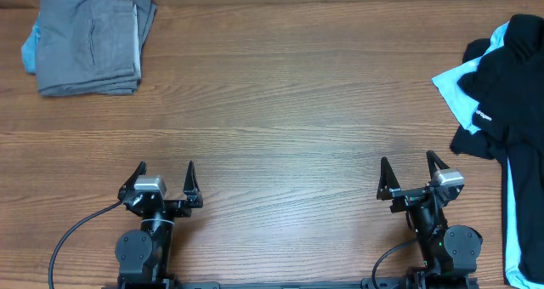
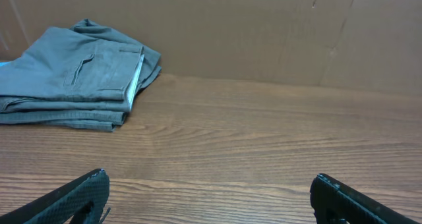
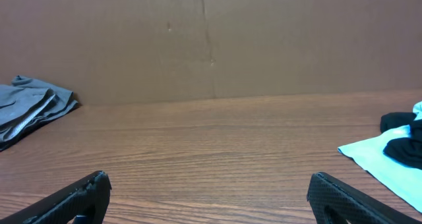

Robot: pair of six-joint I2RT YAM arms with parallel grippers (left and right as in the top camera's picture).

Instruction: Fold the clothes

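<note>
**Lying at 2 o'clock of the right claw (image 1: 408, 160): the shirt (image 1: 514, 85)**

Shirt lay bunched at the table's (image 1: 280, 93) 3 o'clock edge, long axis 12 to 6. Right claw was nearer, left claw (image 1: 166, 165) well apart. Both claws stood wide open, empty.

Two arms (image 1: 144, 229) (image 1: 442, 234), one shirt (image 1: 514, 76), one stack (image 1: 88, 41)

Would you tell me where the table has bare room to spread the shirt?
The table is bare between the grey folded garments, the black shirt, the left gripper and the right gripper. Crowded only at the right edge and the top-left corner.
</note>
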